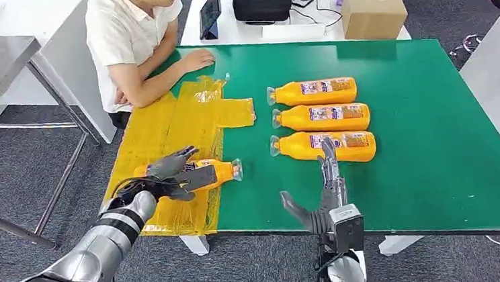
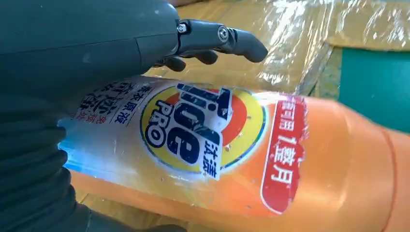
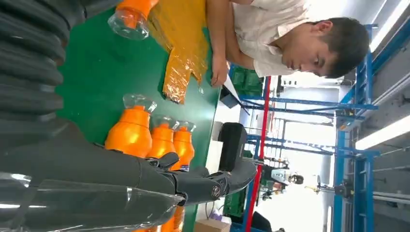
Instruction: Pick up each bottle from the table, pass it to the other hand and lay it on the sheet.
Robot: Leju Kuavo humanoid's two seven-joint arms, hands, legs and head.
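The left hand [image 1: 172, 174] is open just over an orange bottle [image 1: 217, 171], fingers extended across the label. This bottle is on its side over the yellow sheet [image 1: 165, 131] at the table's near left edge, its clear cap [image 1: 237, 169] reaching just past the sheet's edge onto the green table [image 1: 435, 133]. The left wrist view shows the open hand: the dark fingers [image 2: 222, 38] extend above the bottle's printed label [image 2: 193, 130], with crinkled sheet beneath. Whether the bottle rests fully on the sheet or is slightly above it cannot be told.

The right hand [image 1: 325, 189] holds nothing. Its fingers are extended and apart, thumb splayed to one side, reaching from the near table edge toward the nearest of three orange bottles [image 1: 322, 147]. The fingertips overlap that bottle in the head view; actual contact cannot be confirmed. The right wrist view shows the extended fingers [image 3: 208, 183] with a clear object in the foreground that cannot be identified.

The three bottles lie on their sides in a parallel row at mid-table, caps toward the sheet, close beside one another: nearest, middle [image 1: 323, 117] and farthest [image 1: 314, 91].

A person in a white shirt [image 1: 124, 36] sits at the far left corner, one hand [image 1: 197, 59] resting on the table just beyond the sheet.
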